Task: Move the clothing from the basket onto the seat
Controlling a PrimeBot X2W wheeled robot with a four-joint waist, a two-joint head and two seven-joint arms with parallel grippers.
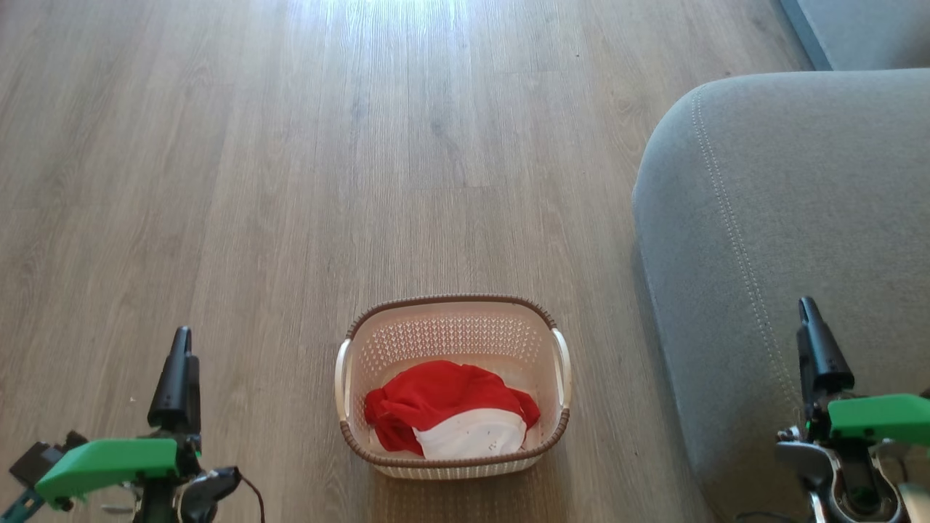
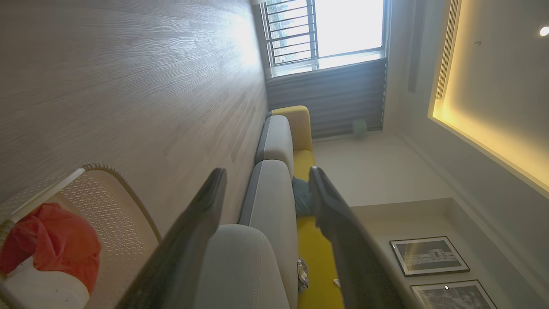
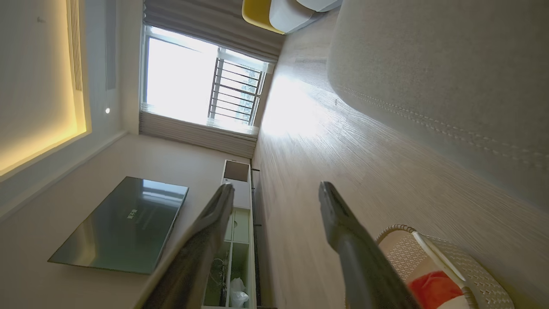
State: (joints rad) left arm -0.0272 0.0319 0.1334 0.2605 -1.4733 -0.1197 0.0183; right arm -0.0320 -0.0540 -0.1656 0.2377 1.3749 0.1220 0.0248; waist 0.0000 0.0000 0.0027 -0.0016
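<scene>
Seemingly unstarted: the red clothing (image 1: pixel 443 403) lies in the basket (image 1: pixel 450 323) on the floor (image 1: pixel 290 181) beside the grey seat (image 1: pixel 799 218), with the left gripper (image 2: pixel 268 171) and right gripper (image 3: pixel 276 185) jaws apart, empty.

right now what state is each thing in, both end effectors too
clothing: bunched up inside the basket, not gripped
basket: upright on the floor, apart from the seat
seat: no clothing on the part the head view shows
left end effector: open, holding nothing
right end effector: open, holding nothing
</scene>
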